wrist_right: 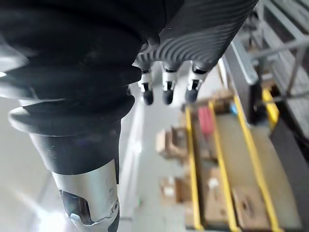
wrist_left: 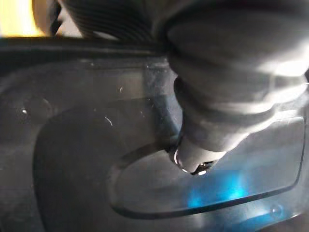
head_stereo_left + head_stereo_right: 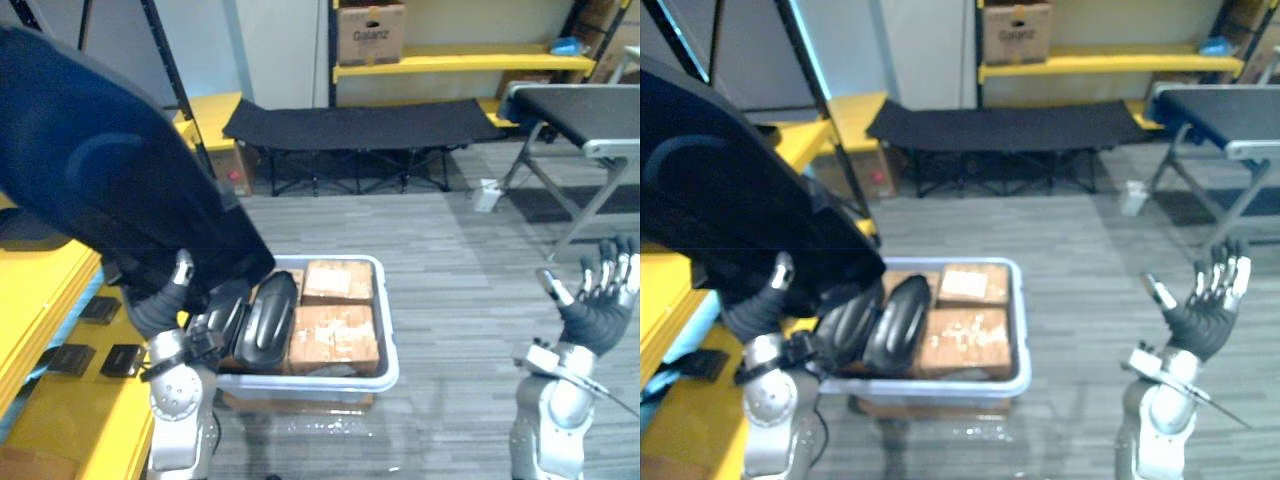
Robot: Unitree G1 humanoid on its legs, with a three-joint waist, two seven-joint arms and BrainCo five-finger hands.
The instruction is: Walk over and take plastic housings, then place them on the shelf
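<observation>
Housing [image 3: 100, 180] pinched under the left hand [image 2: 200, 145] thumb should lower flat onto the yellow shelf [image 3: 40, 290], away from the spread right hand [image 3: 600, 300].

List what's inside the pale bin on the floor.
Two cardboard boxes fill the bin's right side; black housings stand on edge at the left. The large dark housing in front covers its left corner; the bottom is hidden.

Black plastic housings [image 3: 265, 322], brown boxes [image 3: 335, 338], pale blue bin [image 3: 388, 352], yellow shelf [image 3: 42, 290].
</observation>
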